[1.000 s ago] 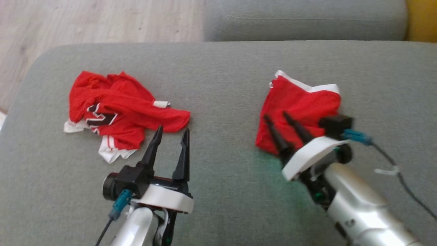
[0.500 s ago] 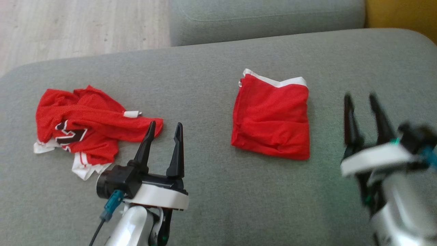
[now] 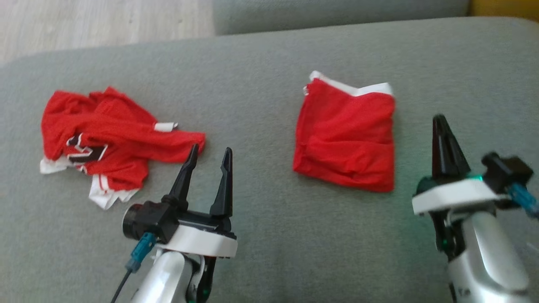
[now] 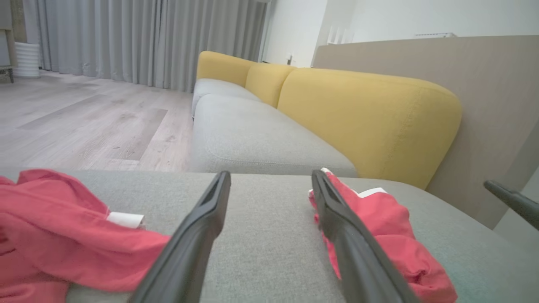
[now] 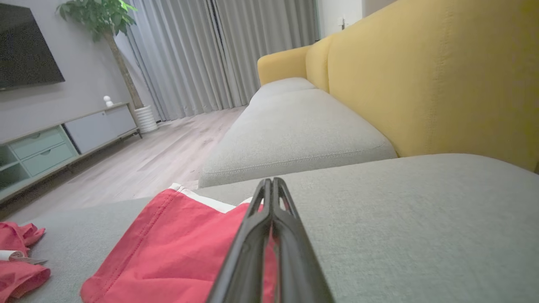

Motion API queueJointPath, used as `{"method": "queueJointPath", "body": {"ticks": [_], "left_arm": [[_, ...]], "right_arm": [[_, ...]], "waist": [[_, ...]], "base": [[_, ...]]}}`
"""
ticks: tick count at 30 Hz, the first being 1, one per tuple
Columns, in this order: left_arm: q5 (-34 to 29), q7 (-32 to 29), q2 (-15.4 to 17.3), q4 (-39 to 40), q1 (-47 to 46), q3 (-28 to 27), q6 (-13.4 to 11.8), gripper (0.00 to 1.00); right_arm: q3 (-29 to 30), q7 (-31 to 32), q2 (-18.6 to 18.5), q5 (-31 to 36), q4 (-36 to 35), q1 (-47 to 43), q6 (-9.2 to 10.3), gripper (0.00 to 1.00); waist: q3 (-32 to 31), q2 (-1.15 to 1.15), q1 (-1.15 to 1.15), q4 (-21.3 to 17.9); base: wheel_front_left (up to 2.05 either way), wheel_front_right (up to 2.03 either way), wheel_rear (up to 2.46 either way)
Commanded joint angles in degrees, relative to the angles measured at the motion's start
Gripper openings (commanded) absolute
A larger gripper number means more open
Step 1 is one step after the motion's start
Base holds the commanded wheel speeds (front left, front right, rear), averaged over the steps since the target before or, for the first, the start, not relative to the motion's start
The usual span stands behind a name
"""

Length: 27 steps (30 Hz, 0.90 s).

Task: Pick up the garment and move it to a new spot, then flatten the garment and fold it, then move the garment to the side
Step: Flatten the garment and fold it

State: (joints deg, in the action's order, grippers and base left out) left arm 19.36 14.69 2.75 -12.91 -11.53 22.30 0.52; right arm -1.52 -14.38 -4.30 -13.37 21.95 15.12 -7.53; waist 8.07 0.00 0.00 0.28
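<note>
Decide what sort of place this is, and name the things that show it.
Probably a home living room: a grey sofa with yellow backrests, a dark television above a low cabinet, and long grey curtains beside a potted plant.

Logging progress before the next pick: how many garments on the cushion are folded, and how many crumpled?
Folded garment: 1
Crumpled garment: 1
Total: 2
</note>
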Motion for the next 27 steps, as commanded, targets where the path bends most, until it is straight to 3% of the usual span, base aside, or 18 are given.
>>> {"method": "queueJointPath", "body": {"ticks": [1, 16, 27], "left_arm": [[-0.4, 0.3, 0.1, 2.0, -3.0, -1.4, 0.0, 1.0], [-0.1, 0.3, 0.1, 1.6, -6.5, 0.8, -0.5, 1.0], [0.5, 0.3, 0.1, 1.8, -5.9, 1.2, -1.1, 1.0]], "right_arm": [[-1.5, -0.6, 0.0, 0.7, -0.8, 3.4, 0.04, 0.0], [0.4, 2.5, -3.2, 3.2, 26.5, 19.5, 0.04, 0.0], [-4.8, -0.4, -0.5, 3.2, 27.9, 24.1, 0.04, 0.0]], "waist": [[1.8, 0.0, 0.0, 1.8], [7.1, 0.0, 0.0, 9.3], [6.2, 0.0, 0.0, 9.9]], "base": [[0.0, 0.0, 0.0], [0.0, 0.0, 0.0], [0.0, 0.0, 0.0]]}}
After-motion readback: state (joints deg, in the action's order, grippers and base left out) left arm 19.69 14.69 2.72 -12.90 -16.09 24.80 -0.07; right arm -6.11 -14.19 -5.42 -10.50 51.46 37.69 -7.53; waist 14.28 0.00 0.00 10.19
